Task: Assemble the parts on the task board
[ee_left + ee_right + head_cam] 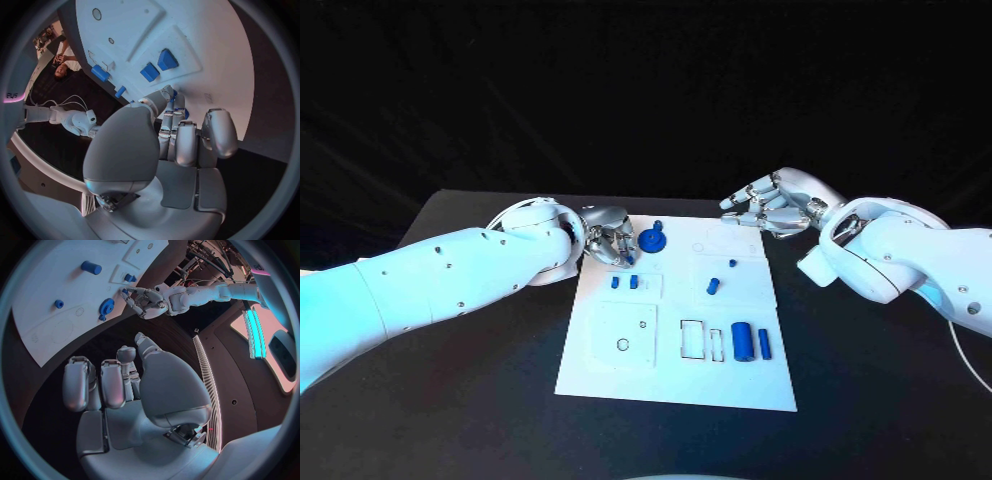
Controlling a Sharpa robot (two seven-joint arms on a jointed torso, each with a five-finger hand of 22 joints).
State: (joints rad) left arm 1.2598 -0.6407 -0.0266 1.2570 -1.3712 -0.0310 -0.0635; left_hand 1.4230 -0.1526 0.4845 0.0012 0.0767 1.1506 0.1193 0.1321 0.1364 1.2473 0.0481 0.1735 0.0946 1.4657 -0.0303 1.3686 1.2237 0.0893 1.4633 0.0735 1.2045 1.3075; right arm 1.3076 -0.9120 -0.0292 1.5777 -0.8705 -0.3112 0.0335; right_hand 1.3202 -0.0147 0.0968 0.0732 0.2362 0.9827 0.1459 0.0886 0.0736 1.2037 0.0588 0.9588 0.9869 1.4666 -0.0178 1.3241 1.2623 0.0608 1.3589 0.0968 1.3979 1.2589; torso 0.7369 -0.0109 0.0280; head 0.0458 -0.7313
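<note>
The black counter [473,400] carries the white board [678,385], which the head view shows whole; the wrist views cut it off at their rims. The left hand [607,243] sits over the board's far left edge, just beside the blue gear [653,240]; the left wrist view shows its fingers [187,142] curled in together with a sliver of blue at the tips, though whether they pinch a part I cannot tell; the head view also shows a small blue piece at the fingertips. The right hand [769,212] hangs above the far right corner, apart from the board; the right wrist view shows its fingers [112,382] bent inward with nothing between them. The head and left wrist views show the blue cylinder [743,340] and slimmer peg [764,344] near the front right; two small blocks [625,283] lie mid-left, seen closer from the left wrist; smaller pieces near the middle are too small to make out.
</note>
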